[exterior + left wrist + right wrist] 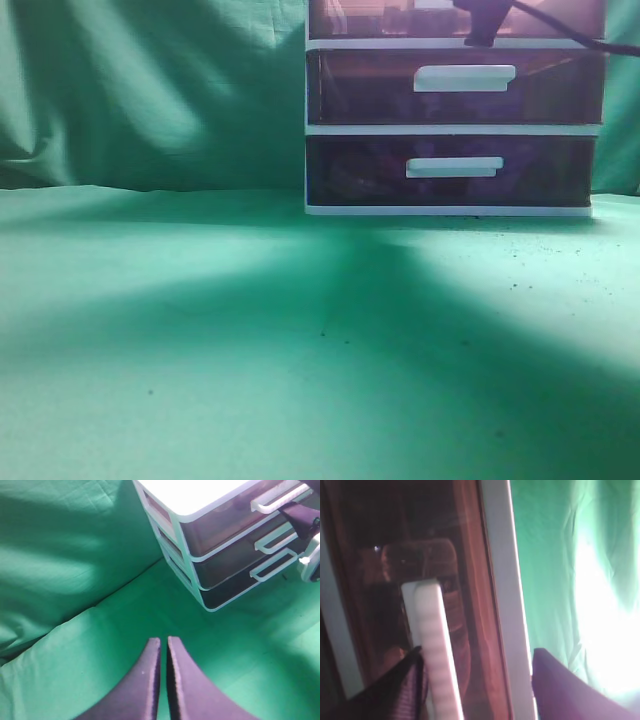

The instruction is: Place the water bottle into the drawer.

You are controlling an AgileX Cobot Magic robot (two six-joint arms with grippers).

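Drawer (pixel 400 18), translucent reddish-pink, tops the white-framed unit far right; its ribbed white handle (pixel 434 645) runs lengthwise between the right gripper's (pixel 475 680) released jaws. Left gripper (pixel 163 652) clenched, empty. No bottle visible.

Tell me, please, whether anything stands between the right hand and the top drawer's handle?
Nothing visible does. In the right wrist view the white handle of the drawer lies between the fingers of the open right hand, close by one finger.
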